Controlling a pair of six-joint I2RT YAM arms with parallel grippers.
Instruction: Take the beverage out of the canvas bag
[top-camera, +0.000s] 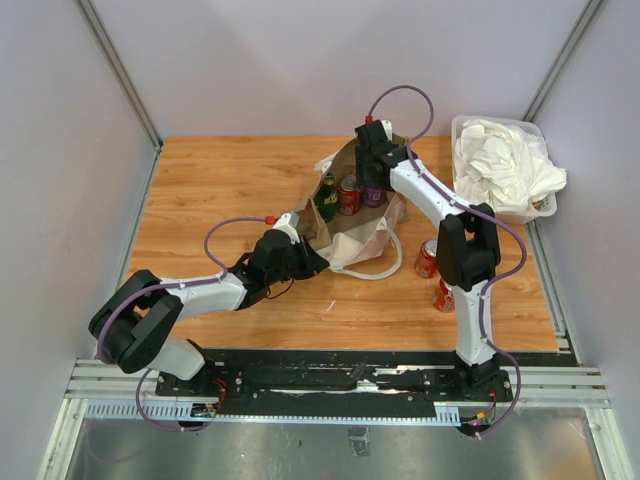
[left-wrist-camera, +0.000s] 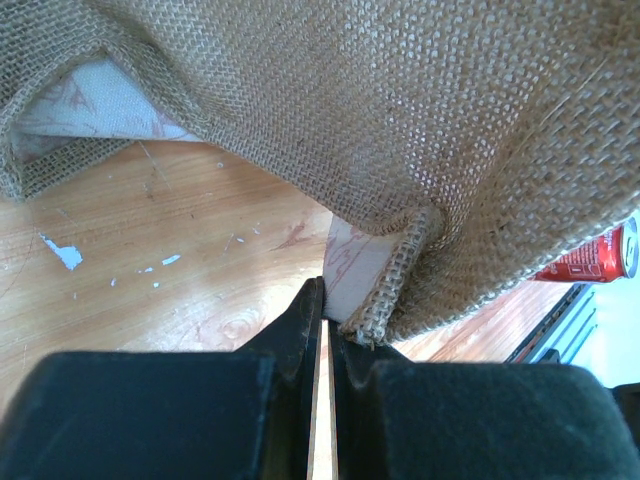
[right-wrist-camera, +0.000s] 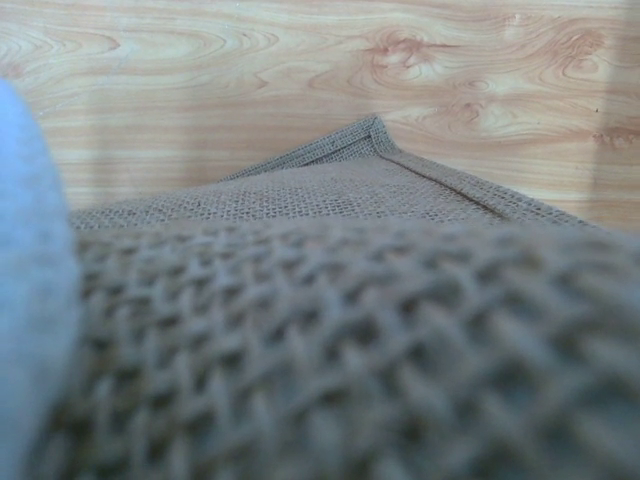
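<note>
The canvas bag (top-camera: 352, 238) sits mid-table, nearer the far edge, with drinks (top-camera: 348, 196) inside. The left gripper (left-wrist-camera: 323, 305) pinches its rim and should hold tight. The right gripper (top-camera: 372, 183) reaches in; its grip is hidden.

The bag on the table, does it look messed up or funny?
Yes. The canvas bag sags open and crumpled, its mouth gaping so the drinks show inside, with the left end effector pinching its edge. Beside it, two red cans stand upright on the table.
</note>
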